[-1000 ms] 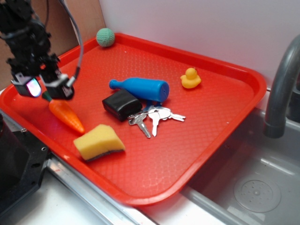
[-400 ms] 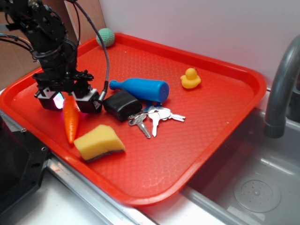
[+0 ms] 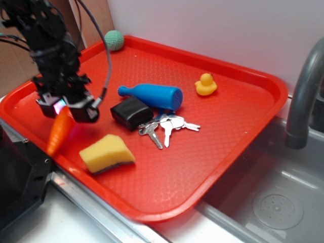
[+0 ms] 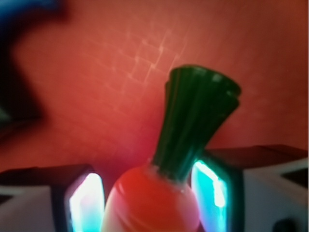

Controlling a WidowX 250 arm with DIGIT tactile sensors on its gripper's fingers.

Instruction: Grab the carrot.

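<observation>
Red tray [image 3: 238,116] surface is filling the scene, set beside a grey sink with a pale wall behind. Toward the tray's left edge the gripper [image 3: 63,109] is being held above the plastic, and its pads are being pressed against the carrot [image 3: 57,132] near the thick end — the carrot is pinched, not lying loose. From the grip the orange body is hanging downward and slightly leftward, long axis steeply tilted, with the tip pointing at the tray's near-left rim; whether the tip is touching the tray cannot be told. Just right of the carrot a yellow sponge [image 3: 107,153] is lying, apart from it. Farther right a black key fob [image 3: 130,112] with keys [image 3: 167,126] and a blue bottle [image 3: 152,95] are resting, with a yellow duck [image 3: 205,84] well beyond and a green ball [image 3: 114,40] at the far rim.

In the wrist view the carrot [image 4: 159,193] is being shown between the glowing fingers [image 4: 212,186], green stub poking past them — a contact the exterior view is only half showing. Judged from this, the grasp is being completed, and any further lift would be depending on that shoulder grip holding.
</observation>
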